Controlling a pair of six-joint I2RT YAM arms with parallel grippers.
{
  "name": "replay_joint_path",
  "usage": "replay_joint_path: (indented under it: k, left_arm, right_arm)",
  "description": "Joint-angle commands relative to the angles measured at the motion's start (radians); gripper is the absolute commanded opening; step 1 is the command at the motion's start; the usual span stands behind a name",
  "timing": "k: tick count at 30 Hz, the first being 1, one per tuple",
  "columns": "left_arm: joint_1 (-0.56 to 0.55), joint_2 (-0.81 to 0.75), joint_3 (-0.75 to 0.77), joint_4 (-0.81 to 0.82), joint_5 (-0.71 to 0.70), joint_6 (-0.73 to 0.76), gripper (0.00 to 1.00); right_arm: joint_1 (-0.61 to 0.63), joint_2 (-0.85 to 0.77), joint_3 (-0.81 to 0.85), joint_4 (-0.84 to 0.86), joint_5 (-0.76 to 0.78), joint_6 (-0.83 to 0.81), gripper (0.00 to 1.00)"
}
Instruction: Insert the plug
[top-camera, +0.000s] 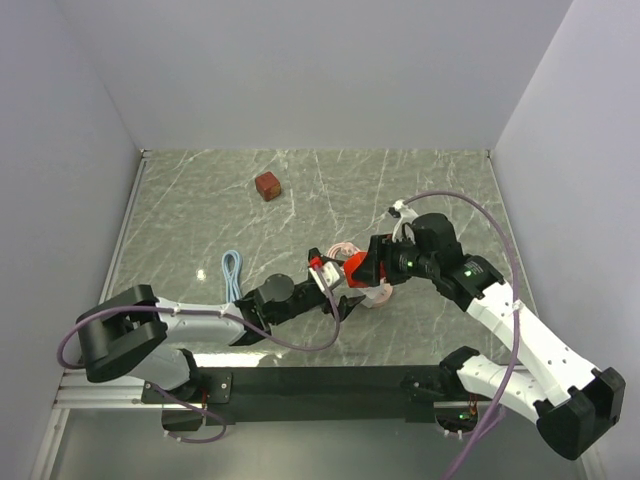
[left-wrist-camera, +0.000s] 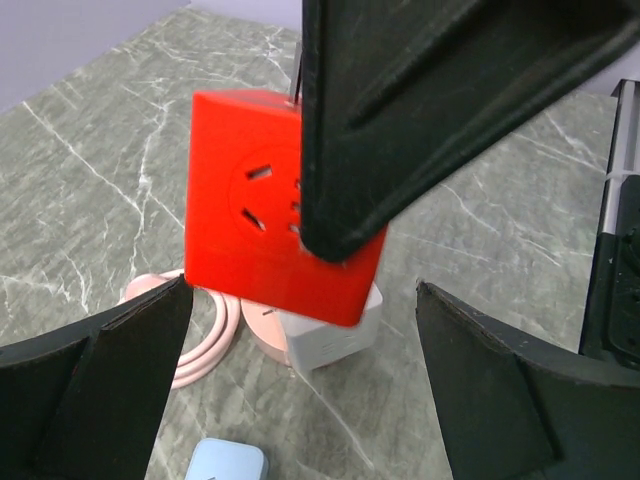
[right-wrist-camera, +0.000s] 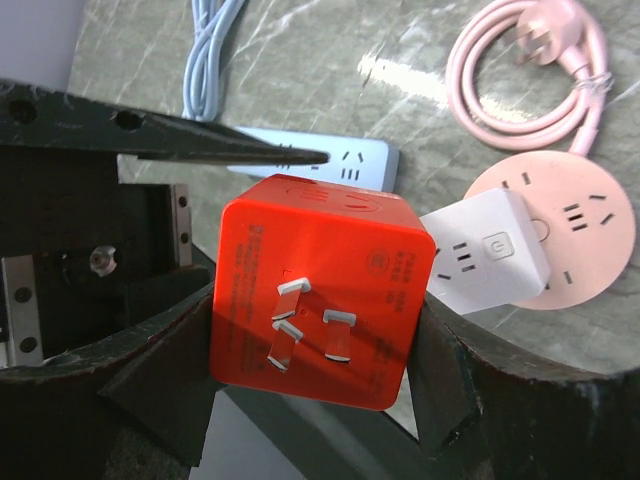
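Observation:
The bright red plug (right-wrist-camera: 318, 290) is clamped between my right gripper's (right-wrist-camera: 315, 335) fingers (right-wrist-camera: 455, 385) and held above the table, its three metal prongs facing the right wrist camera. In the top view the plug (top-camera: 355, 266) is at the table's middle, in my right gripper (top-camera: 364, 268). The left wrist view shows its socket face (left-wrist-camera: 250, 215). The light blue power strip (right-wrist-camera: 335, 160) lies just beyond it, and one end shows in the left wrist view (left-wrist-camera: 228, 462). My left gripper (left-wrist-camera: 300, 400) is open and empty, close beside the plug (top-camera: 322, 276).
A white cube adapter (right-wrist-camera: 485, 252) sits plugged into a round pink socket (right-wrist-camera: 575, 235) with a coiled pink cord (right-wrist-camera: 525, 70). A darker brownish-red cube (top-camera: 267, 185) lies at the back. The strip's light blue cable (top-camera: 232, 272) lies to the left.

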Motion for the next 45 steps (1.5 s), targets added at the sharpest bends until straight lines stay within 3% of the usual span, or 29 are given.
replay_joint_path:
  k: [1, 12, 15, 18, 19, 20, 21, 22, 25, 31, 33, 34, 37, 45]
  left_arm:
    - [-0.004, 0.020, 0.043, 0.031, -0.016, 0.031, 0.99]
    - [-0.005, 0.075, 0.081, 0.063, 0.030, 0.036, 0.99]
    - [-0.004, 0.100, 0.089, 0.068, 0.063, 0.029, 0.93]
    - [-0.005, 0.112, 0.077, 0.079, 0.076, 0.028, 0.70]
    - [-0.004, 0.114, 0.074, 0.083, 0.081, 0.028, 0.55]
    - [-0.002, 0.117, 0.072, 0.084, 0.089, 0.025, 0.46]
    - [-0.002, 0.123, 0.074, 0.082, 0.099, 0.025, 0.30]
    - [-0.001, 0.125, 0.074, 0.088, 0.099, 0.013, 0.01]
    - [0.001, 0.128, 0.063, 0.106, 0.125, -0.003, 0.00]
    - [0.027, 0.071, 0.014, 0.145, 0.200, -0.069, 0.00]
    - [0.033, 0.046, 0.000, 0.143, 0.224, -0.075, 0.00]
    - [0.039, 0.042, -0.001, 0.133, 0.228, -0.079, 0.00]
    - [0.053, 0.036, -0.014, 0.136, 0.242, -0.089, 0.00]
    - [0.078, -0.013, -0.067, 0.189, 0.282, -0.156, 0.00]
  right_arm:
    - [0.020, 0.001, 0.015, 0.017, -0.033, -0.016, 0.00]
    - [0.060, 0.067, 0.041, 0.014, -0.025, -0.045, 0.00]
    - [0.066, 0.083, 0.048, 0.020, -0.033, -0.053, 0.00]
    - [0.068, 0.081, 0.047, 0.039, -0.056, -0.051, 0.00]
    - [0.068, 0.078, 0.047, 0.045, -0.059, -0.051, 0.00]
    - [0.068, 0.072, 0.045, 0.050, -0.059, -0.051, 0.00]
    - [0.066, 0.069, 0.042, 0.062, -0.063, -0.051, 0.00]
    - [0.068, 0.067, 0.039, 0.068, -0.065, -0.051, 0.00]
    - [0.068, 0.046, 0.024, 0.100, -0.056, -0.042, 0.06]
    - [0.066, -0.045, -0.022, 0.191, -0.005, -0.019, 0.40]
    - [0.066, -0.078, -0.034, 0.224, 0.008, -0.014, 0.80]
    - [0.066, -0.091, -0.040, 0.238, 0.016, -0.011, 0.84]
    - [0.063, -0.155, -0.076, 0.295, 0.056, 0.005, 0.91]
    - [0.063, -0.382, -0.262, 0.518, 0.082, 0.108, 0.95]
